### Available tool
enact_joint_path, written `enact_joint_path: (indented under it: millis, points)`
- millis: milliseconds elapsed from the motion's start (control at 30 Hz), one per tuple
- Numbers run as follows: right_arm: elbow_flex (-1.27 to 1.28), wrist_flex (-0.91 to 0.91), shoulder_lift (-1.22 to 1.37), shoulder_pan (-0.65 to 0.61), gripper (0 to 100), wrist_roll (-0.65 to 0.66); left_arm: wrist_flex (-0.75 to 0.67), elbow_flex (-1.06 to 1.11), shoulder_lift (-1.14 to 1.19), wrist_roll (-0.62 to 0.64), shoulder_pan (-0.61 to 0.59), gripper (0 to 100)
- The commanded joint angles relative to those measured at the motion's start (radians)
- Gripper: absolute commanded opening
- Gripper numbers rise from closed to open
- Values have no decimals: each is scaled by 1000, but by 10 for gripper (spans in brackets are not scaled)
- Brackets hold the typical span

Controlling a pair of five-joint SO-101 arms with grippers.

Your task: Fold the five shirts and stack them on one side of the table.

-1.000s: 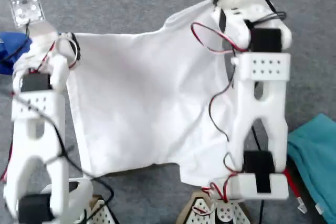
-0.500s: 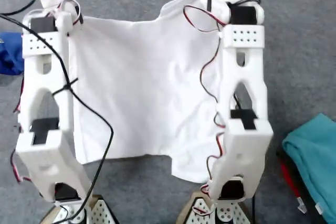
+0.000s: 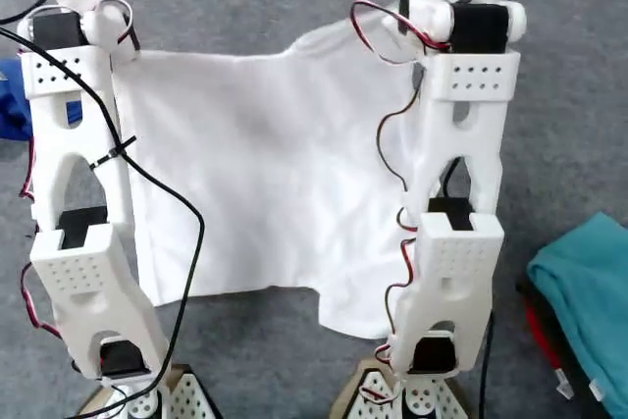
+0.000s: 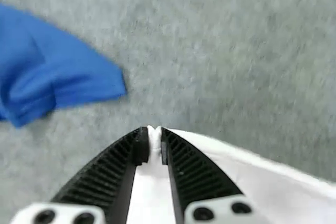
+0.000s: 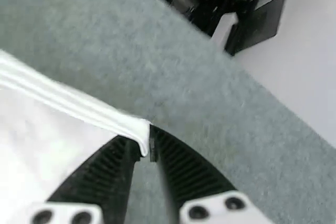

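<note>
Both arms are stretched out long & low over the white shirt (image 3: 265, 174), one along each side, w/ the wrists reaching its far edge. The left arm (image 3: 74, 144) is laid along the shirt's left edge. The left gripper (image 4: 154, 140) is closed on the shirt's far left corner, a thin fold of white cloth being pinched btw. the black ribbed jaws. The right arm (image 3: 456, 174) is laid over the shirt's right side, & the right gripper (image 5: 145, 148) is clamped on a hemmed white edge at the far right corner. The shirt is held up off the grey table (image 3: 245, 7) at its far edge, mostly smooth, w/ faint wrinkles & a stepped near edge. A blue shirt (image 4: 47, 82) is seen crumpled near the white shirt's far left corner, & a teal shirt (image 3: 584, 282) lies well apart from its right side.
</note>
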Motion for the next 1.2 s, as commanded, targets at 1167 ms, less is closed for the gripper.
enact_joint_path:
  millis: [1167]
  points:
    - [2150,-153,-1661,25,5,51,-193,1530,-1017,-106,12,19]
